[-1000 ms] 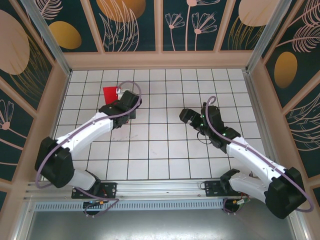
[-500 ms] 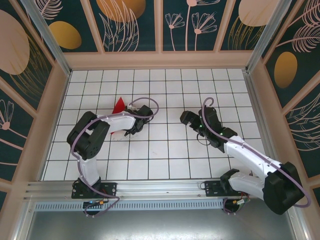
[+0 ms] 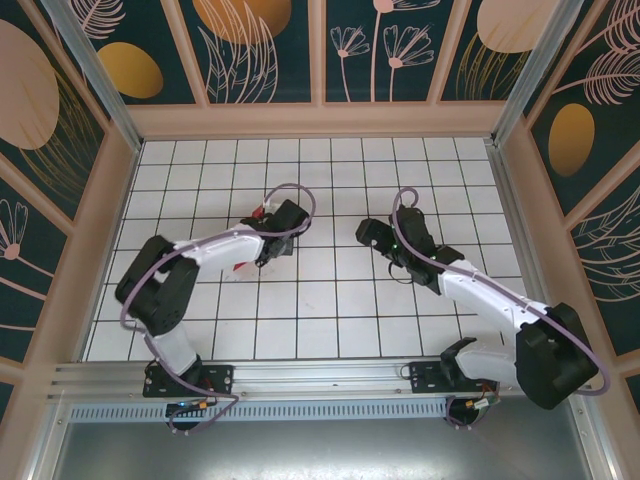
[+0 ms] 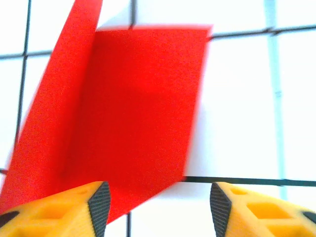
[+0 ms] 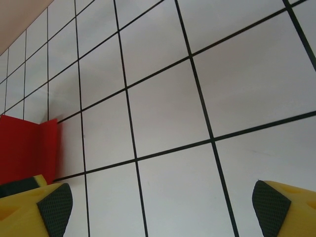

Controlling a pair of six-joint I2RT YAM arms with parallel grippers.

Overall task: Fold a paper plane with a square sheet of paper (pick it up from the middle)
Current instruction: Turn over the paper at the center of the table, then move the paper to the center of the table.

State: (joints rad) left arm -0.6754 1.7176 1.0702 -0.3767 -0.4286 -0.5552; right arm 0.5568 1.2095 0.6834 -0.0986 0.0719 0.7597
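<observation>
The square sheet of paper (image 4: 138,108) is bright red and lies on the white grid table, creased, with its left flap (image 4: 59,98) standing up. My left gripper (image 4: 158,210) hovers just over the sheet's near corner, open, with nothing between its fingers. From above, the left gripper (image 3: 268,248) covers most of the sheet. The right gripper (image 3: 372,232) stands about two cells to the right, open and empty. In the right wrist view the red paper (image 5: 24,148) sits at the far left, beyond that gripper (image 5: 163,207).
The white grid table (image 3: 330,310) is walled on three sides by wooden-framed patterned panels (image 3: 320,110). The arm bases sit on the metal rail (image 3: 320,375) at the near edge. Bare grid cells lie between the two grippers.
The left gripper has gone from shut to open and let go of the red paper. It carried the paper rightward toward the table's middle beforehand. The right gripper barely moved.
</observation>
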